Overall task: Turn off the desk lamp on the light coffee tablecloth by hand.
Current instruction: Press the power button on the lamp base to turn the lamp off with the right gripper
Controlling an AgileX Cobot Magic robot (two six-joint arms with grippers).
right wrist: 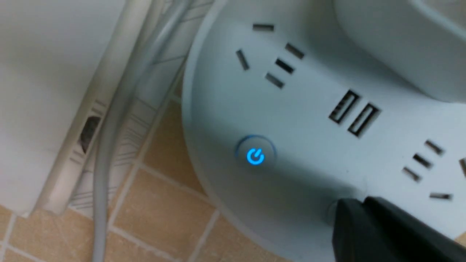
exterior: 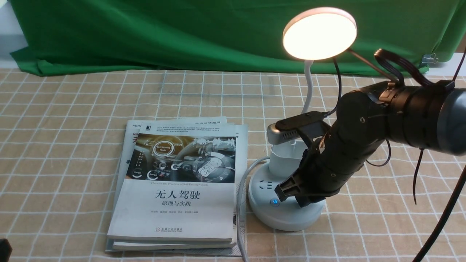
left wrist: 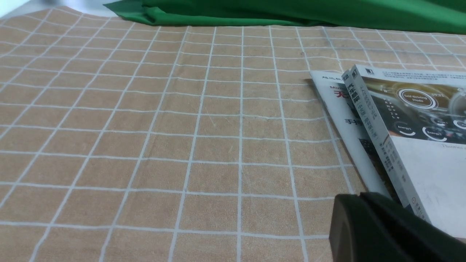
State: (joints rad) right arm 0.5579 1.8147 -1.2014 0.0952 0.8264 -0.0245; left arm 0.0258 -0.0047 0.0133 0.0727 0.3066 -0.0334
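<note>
The desk lamp stands on the light coffee tablecloth [exterior: 65, 109], right of centre. Its disc head [exterior: 319, 33] glows, and a power button [exterior: 275, 202] on the round socket base [exterior: 280, 218] is lit blue. My right gripper [exterior: 304, 203] is shut and empty, angled down onto the base. In the right wrist view its tips [right wrist: 351, 209] sit at the edge of a second, unlit button [right wrist: 329, 213], apart from the blue button [right wrist: 255, 156]. My left gripper [left wrist: 359, 197] is shut on nothing, high over the cloth beside the books.
A stack of books [exterior: 178, 189] lies left of the lamp base, with the lamp's white cable [exterior: 240, 203] running between them. A green backdrop cloth [exterior: 145, 32] closes the far edge. The right arm's black cables [exterior: 415, 174] hang over the cloth.
</note>
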